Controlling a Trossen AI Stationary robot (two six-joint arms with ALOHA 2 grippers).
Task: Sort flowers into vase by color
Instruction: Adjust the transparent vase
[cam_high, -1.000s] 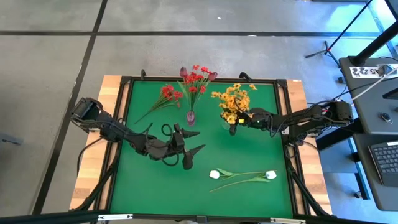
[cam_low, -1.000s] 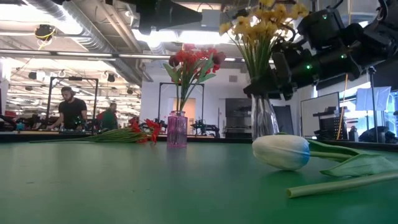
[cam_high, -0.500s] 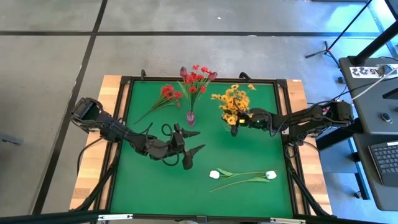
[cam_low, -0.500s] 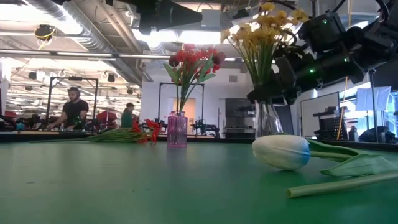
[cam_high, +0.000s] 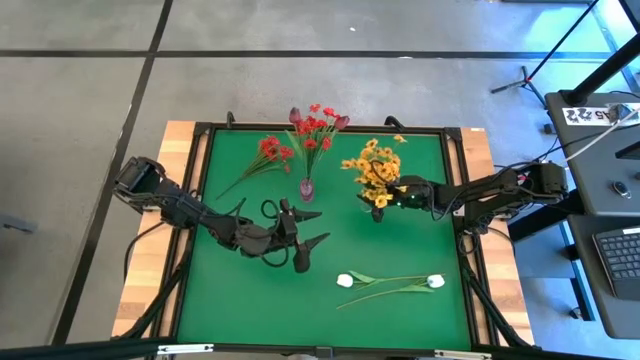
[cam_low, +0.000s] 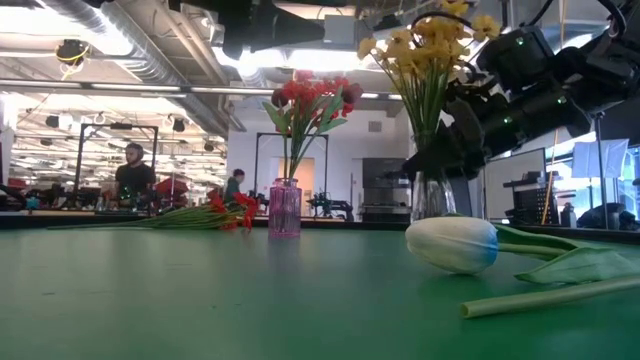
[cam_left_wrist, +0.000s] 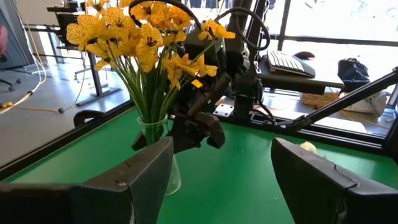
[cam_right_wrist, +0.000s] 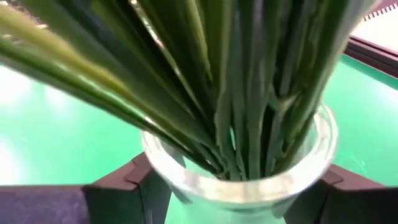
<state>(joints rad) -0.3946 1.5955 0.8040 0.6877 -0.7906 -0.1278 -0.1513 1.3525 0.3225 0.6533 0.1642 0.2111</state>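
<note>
Right gripper (cam_right_wrist: 233, 186): fingers parted astride the clear vase (cam_right_wrist: 249, 180), yellow flowers (cam_high: 376, 170) standing between them, gripped by nothing. A level, straight retreat is judged best, so the vase is not tipped. Beyond, green table (cam_high: 400, 250) and a workshop room are seen.

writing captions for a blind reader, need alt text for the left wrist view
A bunch of yellow flowers stands in a clear glass vase on the green table, with the right gripper at the vase's rim. The left gripper frames the view, open.
</note>
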